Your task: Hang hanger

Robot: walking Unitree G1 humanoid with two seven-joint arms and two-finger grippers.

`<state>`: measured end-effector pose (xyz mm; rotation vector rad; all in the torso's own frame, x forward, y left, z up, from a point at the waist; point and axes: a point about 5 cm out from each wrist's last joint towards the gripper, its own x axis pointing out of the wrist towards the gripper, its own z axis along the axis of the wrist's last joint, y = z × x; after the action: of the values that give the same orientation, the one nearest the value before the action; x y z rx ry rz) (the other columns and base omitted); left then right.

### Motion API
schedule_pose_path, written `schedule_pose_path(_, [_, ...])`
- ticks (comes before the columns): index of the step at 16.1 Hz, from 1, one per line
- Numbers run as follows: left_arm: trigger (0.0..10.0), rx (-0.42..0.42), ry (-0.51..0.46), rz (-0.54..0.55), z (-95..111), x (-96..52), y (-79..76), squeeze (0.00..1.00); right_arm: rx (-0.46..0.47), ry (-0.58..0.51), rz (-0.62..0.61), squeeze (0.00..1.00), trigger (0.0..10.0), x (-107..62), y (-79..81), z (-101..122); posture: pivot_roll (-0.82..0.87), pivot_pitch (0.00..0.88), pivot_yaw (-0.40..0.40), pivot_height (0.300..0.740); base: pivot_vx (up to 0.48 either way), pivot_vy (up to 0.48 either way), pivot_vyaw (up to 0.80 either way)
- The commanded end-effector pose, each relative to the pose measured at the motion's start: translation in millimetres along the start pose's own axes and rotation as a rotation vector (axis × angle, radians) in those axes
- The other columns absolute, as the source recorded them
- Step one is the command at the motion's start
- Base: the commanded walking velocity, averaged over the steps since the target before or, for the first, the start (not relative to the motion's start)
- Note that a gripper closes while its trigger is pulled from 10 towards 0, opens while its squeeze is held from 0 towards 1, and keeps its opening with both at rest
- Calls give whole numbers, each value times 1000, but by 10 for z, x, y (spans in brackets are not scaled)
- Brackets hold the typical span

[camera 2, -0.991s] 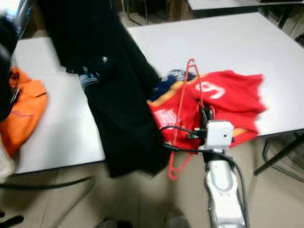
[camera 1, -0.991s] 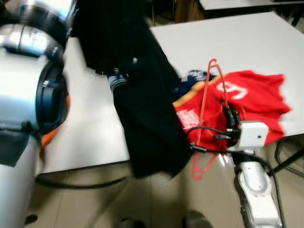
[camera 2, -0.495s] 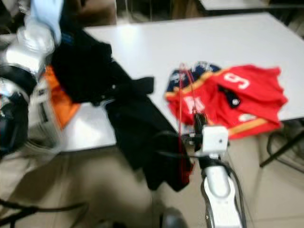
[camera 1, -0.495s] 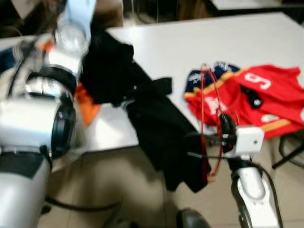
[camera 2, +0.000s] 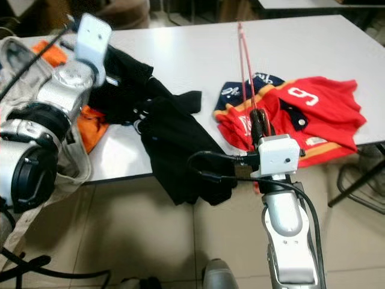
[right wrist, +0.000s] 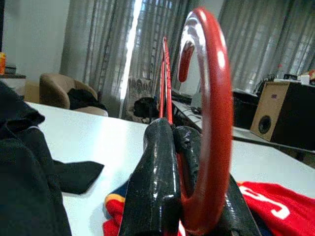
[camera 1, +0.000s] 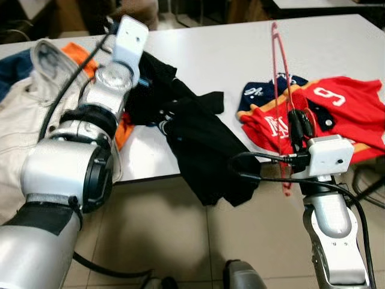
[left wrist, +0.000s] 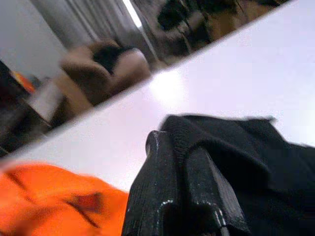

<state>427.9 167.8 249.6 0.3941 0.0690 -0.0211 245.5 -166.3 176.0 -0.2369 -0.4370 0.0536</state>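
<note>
A red wire hanger [camera 1: 275, 66] stands nearly upright over the table's near edge, with my right gripper [camera 1: 298, 125] shut on its lower part. In the right wrist view its hook [right wrist: 212, 98] curves close past the fingers [right wrist: 156, 172]. My left arm reaches over the white table [camera 1: 210, 54] to a black garment [camera 1: 204, 144] that lies crumpled there and hangs over the front edge. In the left wrist view my left gripper [left wrist: 172, 142] is shut, with the black cloth [left wrist: 246, 157] folded around its tips.
A red jersey [camera 1: 337, 108] with a navy piece [camera 1: 258, 93] lies at the table's right. An orange garment [camera 1: 78, 51] and a beige jacket [camera 1: 24, 114] lie at its left end. Tiled floor spreads in front, and a chair leg [camera 1: 367, 183] stands at the far right.
The camera has shifted. My left arm has lowered the black garment from mid-air onto the table. My right gripper has raised the hanger a little.
</note>
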Motion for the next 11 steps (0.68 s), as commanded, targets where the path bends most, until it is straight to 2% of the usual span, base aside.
schedule_pose_path(1, [10000,-146,49,-6,-128,-10,4,1000,16,14,2,0,0,-12,24,-12,-389,124,70,740,0,0,0])
schedule_pose_path(2, [10000,-218,55,-1,-160,-14,10,1000,16,12,1,0,0,-9,30,-5,-386,125,69,740,0,0,0])
schedule_pose_path(3, [10000,-391,80,40,-261,-27,45,1000,21,9,6,0,0,0,41,5,-381,126,60,740,0,0,0])
schedule_pose_path(4, [10000,-437,72,48,-265,-29,58,1000,23,9,15,0,0,5,45,6,-381,126,60,740,0,0,0])
schedule_pose_path(6, [10000,-368,29,37,-186,-22,71,1000,22,10,19,0,0,10,37,1,-379,127,54,740,0,0,0])
schedule_pose_path(7, [10000,-290,-25,6,-87,-14,45,1000,27,13,23,0,0,15,40,-9,-373,128,45,740,0,0,0])
schedule_pose_path(8, [10000,-265,-47,-9,-69,-16,43,1000,31,16,24,0,0,15,41,-16,-369,131,40,740,0,0,0])
schedule_pose_path(10, [10000,-229,-57,-27,-97,-25,68,1000,44,30,24,0,0,10,45,-41,-351,133,27,740,0,0,0])
schedule_pose_path(11, [10000,-207,-38,-63,-191,-38,60,1000,55,41,37,0,0,10,62,-69,-334,133,21,740,0,0,0])
